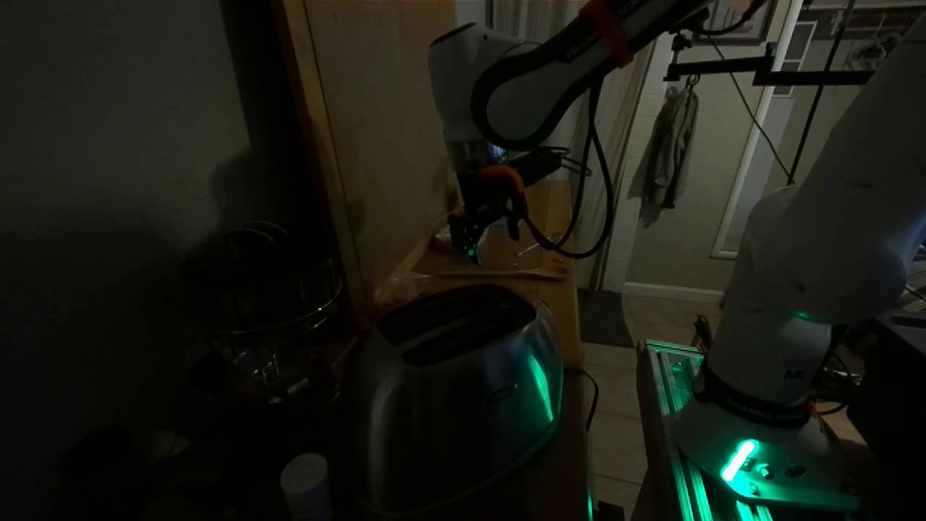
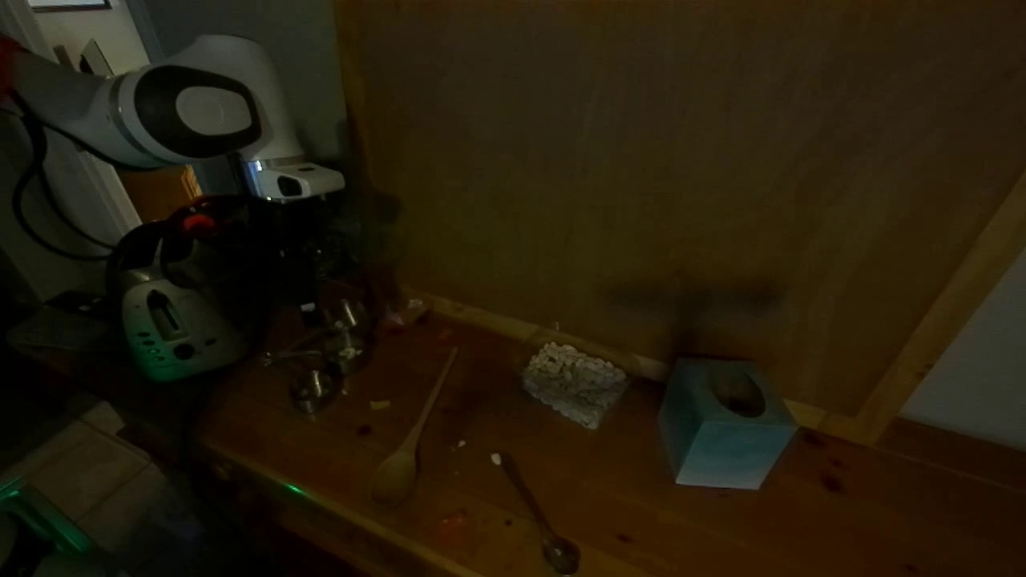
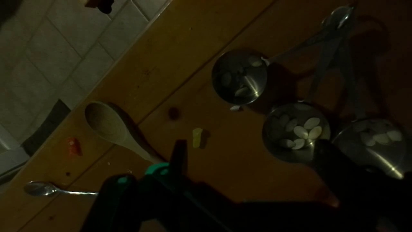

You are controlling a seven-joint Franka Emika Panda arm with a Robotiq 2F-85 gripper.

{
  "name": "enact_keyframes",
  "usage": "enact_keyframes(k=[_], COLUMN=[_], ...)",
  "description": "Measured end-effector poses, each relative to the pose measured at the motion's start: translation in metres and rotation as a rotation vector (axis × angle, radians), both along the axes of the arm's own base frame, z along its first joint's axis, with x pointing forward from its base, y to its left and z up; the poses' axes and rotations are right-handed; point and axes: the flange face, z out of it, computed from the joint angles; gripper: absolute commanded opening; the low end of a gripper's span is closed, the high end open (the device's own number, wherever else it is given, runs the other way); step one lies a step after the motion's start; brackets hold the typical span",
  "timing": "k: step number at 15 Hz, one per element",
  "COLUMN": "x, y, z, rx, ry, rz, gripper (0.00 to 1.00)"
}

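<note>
My gripper [image 3: 251, 143] is open and empty, its two dark fingers wide apart above the wooden counter. It also shows in an exterior view [image 1: 494, 244], raised above the counter behind the toaster. Three metal measuring cups with white seeds lie below in the wrist view: one at the top [image 3: 239, 77], one in the middle [image 3: 296, 132] and one at the right [image 3: 370, 148]. Their handles meet at a ring. The right finger overlaps the middle and right cups in the picture. A small yellow piece [image 3: 197, 138] lies near the left fingertip.
A wooden spoon [image 3: 106, 122], a metal spoon [image 3: 40, 189] and a red piece [image 3: 73, 146] lie on the counter. A toaster [image 1: 463, 412], a clear container of white seeds [image 2: 573, 385] and a tissue box [image 2: 721, 449] stand there. A wooden panel [image 2: 641, 160] backs it.
</note>
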Motion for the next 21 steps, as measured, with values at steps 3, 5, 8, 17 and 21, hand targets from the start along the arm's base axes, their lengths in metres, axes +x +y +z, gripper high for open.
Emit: enact_keyframes(k=[3, 5, 8, 17, 21], x=[0.0, -0.001, -0.003, -0.024, -0.024], y=[0.0, -0.006, -0.027, -0.075, -0.074], z=[0.0, -0.002, -0.008, -0.046, -0.048], rx=[0.0, 0.007, 0.052, 0.163, 0.164], ry=[0.0, -0.003, -0.061, -0.222, -0.22], rz=[0.0, -0.011, -0.004, 0.2, 0.21], gripper=[1.0, 1.0, 1.0, 1.0, 1.0])
